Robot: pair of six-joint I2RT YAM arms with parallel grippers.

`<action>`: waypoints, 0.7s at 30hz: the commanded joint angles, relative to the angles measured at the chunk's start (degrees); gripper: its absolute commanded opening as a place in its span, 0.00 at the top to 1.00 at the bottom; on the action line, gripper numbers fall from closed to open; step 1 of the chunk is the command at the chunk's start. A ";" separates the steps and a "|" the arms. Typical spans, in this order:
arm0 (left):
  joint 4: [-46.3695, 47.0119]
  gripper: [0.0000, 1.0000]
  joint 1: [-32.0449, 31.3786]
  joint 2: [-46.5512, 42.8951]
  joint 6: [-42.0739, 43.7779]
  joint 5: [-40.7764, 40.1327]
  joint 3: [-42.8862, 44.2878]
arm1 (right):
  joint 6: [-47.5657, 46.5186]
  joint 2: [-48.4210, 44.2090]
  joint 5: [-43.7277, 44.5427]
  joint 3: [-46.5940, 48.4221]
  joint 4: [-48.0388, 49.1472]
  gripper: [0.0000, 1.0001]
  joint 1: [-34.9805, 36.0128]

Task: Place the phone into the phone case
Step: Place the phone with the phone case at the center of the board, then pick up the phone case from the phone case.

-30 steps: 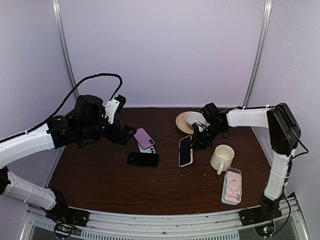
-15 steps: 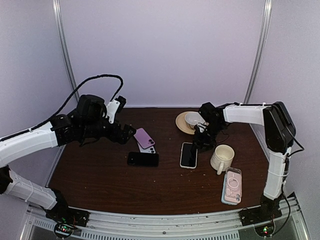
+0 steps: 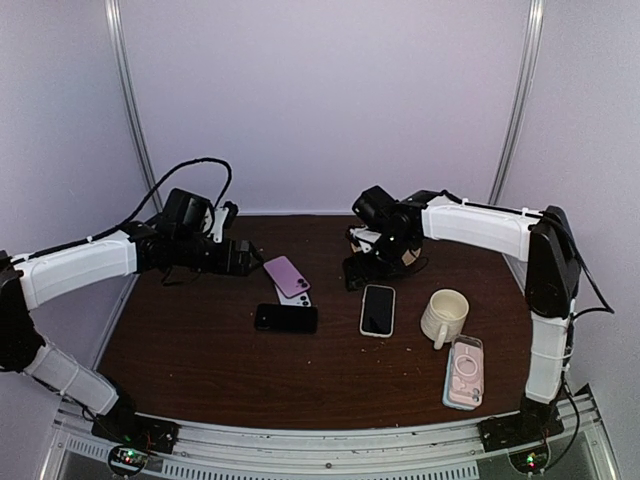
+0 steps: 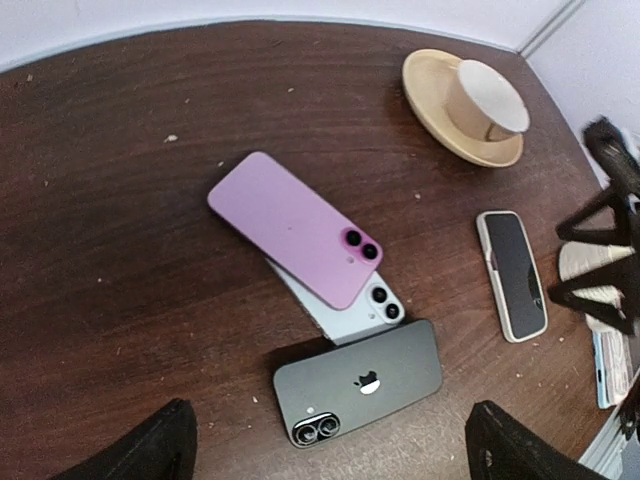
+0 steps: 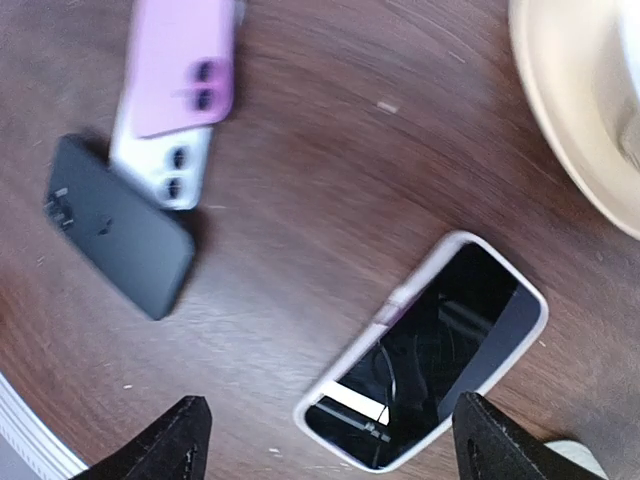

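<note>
Right wrist view shows the phone screen up on the table, pale rim around it, just beyond the right gripper, whose fingers are spread and empty. The left gripper gapes empty too, only its tips showing. From above, the right arm hides the saucer. The pink case lies near the mug.

Ahead-right of the right hand, the plate is cut by the frame edge. Ahead-left, the blurred purple phone partly covers a white phone.
</note>
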 commanded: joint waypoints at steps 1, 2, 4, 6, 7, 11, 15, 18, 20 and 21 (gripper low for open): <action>2.25 0.02 2.98 4.61 -5.57 3.75 -0.68 | -2.58 0.43 4.53 3.81 1.06 0.11 2.84; 2.54 0.02 2.98 5.23 -5.57 3.81 -0.74 | -1.91 -0.10 4.74 3.45 1.27 0.10 3.06; 3.08 0.02 2.98 6.21 -5.89 3.86 -1.15 | -0.86 -1.85 8.28 3.09 -0.07 0.10 4.09; 3.24 0.02 2.98 6.89 -6.08 3.77 -1.43 | -0.65 -3.79 12.24 3.38 -4.24 0.11 5.89; 3.32 0.03 2.99 7.02 -6.10 3.66 -1.57 | -0.49 -5.14 14.05 3.18 -6.27 0.12 6.87; 3.42 0.03 2.98 7.08 -5.51 3.70 -1.87 | 6.64 -10.93 19.14 -3.40 -13.98 0.29 11.97; 3.21 0.02 2.98 6.54 -4.46 3.86 -1.97 | 21.10 -17.96 22.25 -15.23 -20.81 0.42 15.15; 3.78 0.02 2.99 6.18 -4.43 4.76 -2.09 | 32.05 -24.48 25.00 -26.03 -22.69 0.42 15.81; 4.29 0.03 2.98 5.85 -4.68 5.68 -2.15 | 36.56 -28.08 25.05 -32.57 -22.11 0.38 15.73; 4.46 0.03 2.94 5.72 -4.82 6.10 -2.22 | 38.12 -29.57 24.98 -35.23 -20.37 0.37 15.69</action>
